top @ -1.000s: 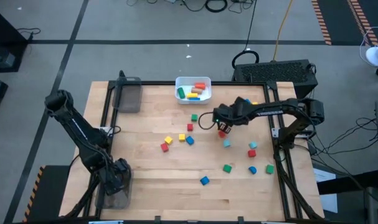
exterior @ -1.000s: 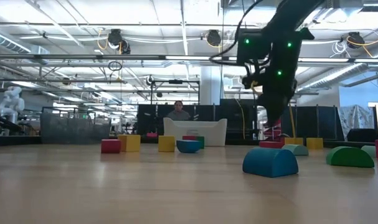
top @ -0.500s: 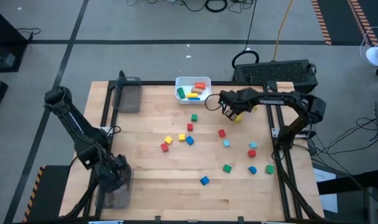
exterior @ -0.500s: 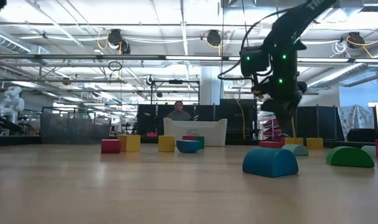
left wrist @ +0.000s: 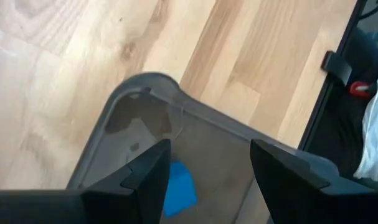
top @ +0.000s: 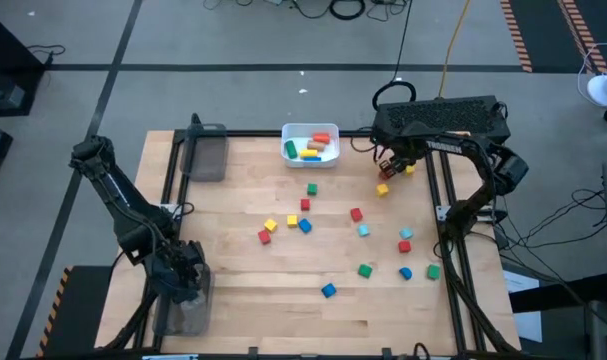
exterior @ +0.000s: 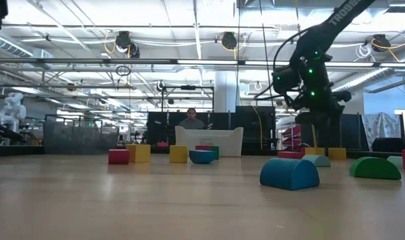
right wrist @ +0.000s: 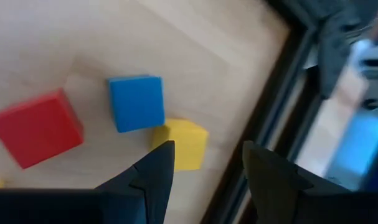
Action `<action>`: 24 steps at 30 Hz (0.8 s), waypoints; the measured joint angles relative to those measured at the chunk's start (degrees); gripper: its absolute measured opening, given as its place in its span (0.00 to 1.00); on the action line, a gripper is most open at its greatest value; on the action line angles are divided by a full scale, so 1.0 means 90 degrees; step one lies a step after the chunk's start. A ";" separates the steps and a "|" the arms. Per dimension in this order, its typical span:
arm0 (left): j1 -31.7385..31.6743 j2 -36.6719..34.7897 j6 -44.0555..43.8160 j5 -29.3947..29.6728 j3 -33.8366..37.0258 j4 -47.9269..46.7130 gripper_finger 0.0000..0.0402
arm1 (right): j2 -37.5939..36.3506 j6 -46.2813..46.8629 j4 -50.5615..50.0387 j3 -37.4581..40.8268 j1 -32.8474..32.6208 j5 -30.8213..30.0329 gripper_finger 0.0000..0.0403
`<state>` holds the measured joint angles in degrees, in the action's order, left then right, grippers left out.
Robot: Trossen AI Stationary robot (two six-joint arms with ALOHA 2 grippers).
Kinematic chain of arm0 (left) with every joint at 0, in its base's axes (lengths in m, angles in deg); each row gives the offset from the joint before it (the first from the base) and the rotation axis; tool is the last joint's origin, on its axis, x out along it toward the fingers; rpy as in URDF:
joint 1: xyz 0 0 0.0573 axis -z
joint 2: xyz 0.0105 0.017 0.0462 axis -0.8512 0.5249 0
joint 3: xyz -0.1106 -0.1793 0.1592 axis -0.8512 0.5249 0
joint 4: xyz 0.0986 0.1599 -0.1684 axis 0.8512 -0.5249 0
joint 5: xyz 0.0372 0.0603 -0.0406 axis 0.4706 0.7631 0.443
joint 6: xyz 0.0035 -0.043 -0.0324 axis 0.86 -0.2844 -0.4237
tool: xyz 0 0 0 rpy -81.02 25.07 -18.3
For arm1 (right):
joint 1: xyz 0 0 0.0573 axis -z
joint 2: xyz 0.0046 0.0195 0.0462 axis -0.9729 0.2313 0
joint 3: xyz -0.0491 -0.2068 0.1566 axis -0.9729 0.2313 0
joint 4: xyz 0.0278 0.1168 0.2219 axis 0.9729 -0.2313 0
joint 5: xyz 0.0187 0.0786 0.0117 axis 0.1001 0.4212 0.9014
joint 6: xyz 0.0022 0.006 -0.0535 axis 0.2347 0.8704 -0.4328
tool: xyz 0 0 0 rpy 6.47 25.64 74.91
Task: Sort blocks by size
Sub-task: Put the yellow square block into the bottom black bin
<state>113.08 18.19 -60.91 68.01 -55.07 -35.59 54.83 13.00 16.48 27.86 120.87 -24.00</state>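
Starting nearest you: the left gripper hangs over the clear grey tray at the near-left corner of the table, jaws parted and holding nothing. Only the left wrist view shows the blue block already lying in that tray; from above you can't make it out. Most of the loose blocks are scattered mid-table and toward the right side, some of them close together. Farther back, the right gripper hovers by the far-right table edge, jaws released and empty. Its wrist view shows a red cube, a blue cube and a yellow cube under it; blue and yellow touch, red sits just beside. The high view gives only small specks there. The low view alone shows profile: the nearest blue piece is a half-round, not a cube. At the far edge, the white bin already holds several pieces. Handling, as a guess: painted wood, so light, rigid, a bit slick and not fragile. Pinch cubes across two flat faces, half-rounds across the flat ends, and expect touching neighbours to get nudged.
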 joint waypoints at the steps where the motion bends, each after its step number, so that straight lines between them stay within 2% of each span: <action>1: 0.0000 0.0002 0.0000 0.0036 0.0000 0.0017 0.55 | 0.0002 -0.0096 0.0009 0.0000 0.0087 0.0200 0.44; 5: 0.0000 0.0005 0.0045 0.0104 0.0000 0.0243 0.55 | 0.0005 -0.0600 0.0281 0.0116 0.0409 0.0936 0.44; 8: 0.0000 0.0005 0.0109 0.0184 0.0000 0.0391 0.55 | 0.0005 -0.0812 0.0491 0.0287 0.0616 0.1238 0.44; 16: -0.0026 0.0005 0.0130 0.0202 0.0000 0.0403 0.55 | 0.0007 -0.0981 0.1031 0.0741 0.0938 0.1294 0.44; 24: -0.0441 0.0005 0.0571 0.0214 0.0000 0.0514 0.55 | 0.0007 -0.0960 0.1185 0.0840 0.0994 0.1388 0.43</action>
<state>109.11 18.23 -55.76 69.94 -55.07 -30.97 54.89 4.36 27.14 35.42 129.82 -11.51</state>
